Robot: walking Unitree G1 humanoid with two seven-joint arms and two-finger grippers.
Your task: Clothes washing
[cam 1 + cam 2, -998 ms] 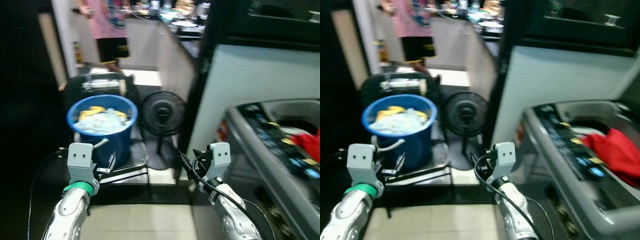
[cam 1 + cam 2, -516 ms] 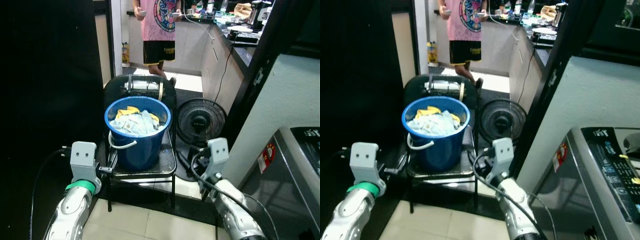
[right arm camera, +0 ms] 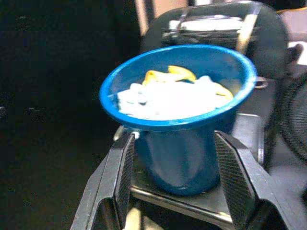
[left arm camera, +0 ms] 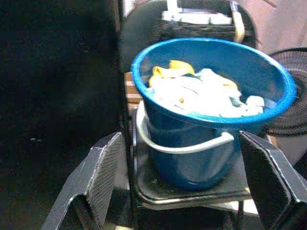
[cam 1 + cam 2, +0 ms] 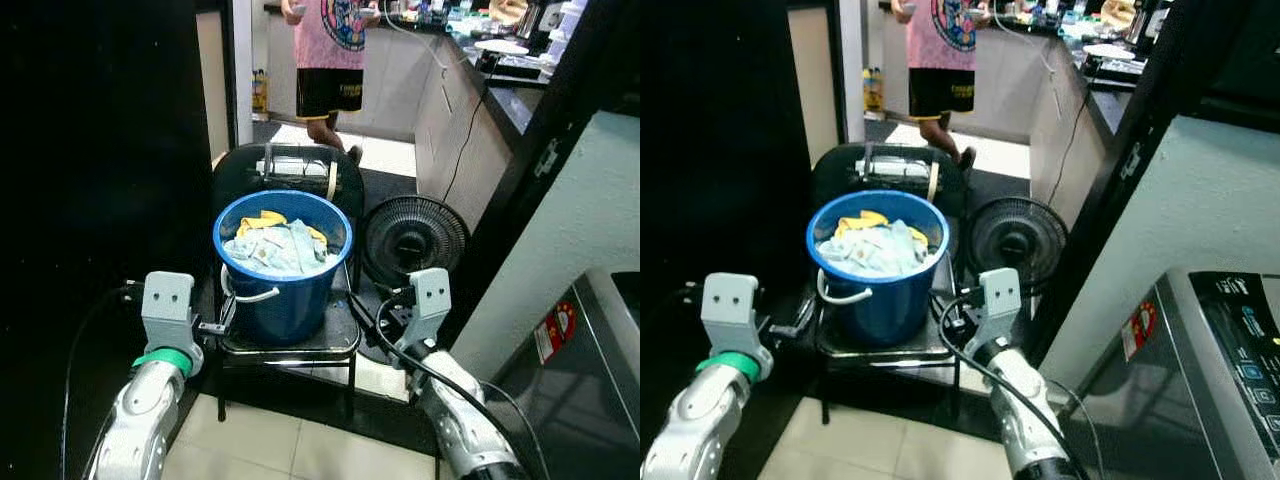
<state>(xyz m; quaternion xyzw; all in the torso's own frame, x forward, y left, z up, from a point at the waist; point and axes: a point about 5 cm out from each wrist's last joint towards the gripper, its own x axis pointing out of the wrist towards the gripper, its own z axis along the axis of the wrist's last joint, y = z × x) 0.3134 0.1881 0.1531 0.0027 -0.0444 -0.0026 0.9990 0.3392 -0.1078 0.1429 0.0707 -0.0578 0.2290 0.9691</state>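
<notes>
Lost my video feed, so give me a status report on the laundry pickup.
Left gripper and right gripper open, empty, short of the round blue plastic bucket of pale clothes on black stool. Black floor fan beside it.

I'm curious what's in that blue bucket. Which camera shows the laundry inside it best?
The left wrist view: the blue bucket sits close, with pale clothes and a yellow piece clear. The right wrist view shows them overexposed; the eye views show them smaller, from above.

The person (image 5: pixel 335 60) at the back is cut off above the chest by the frame's top edge. The washing machine (image 5: pixel 1230 370) runs off the right edge. The blue bucket (image 4: pixel 211 120) hides much of the chair (image 5: pixel 300 180) seat beneath it.
</notes>
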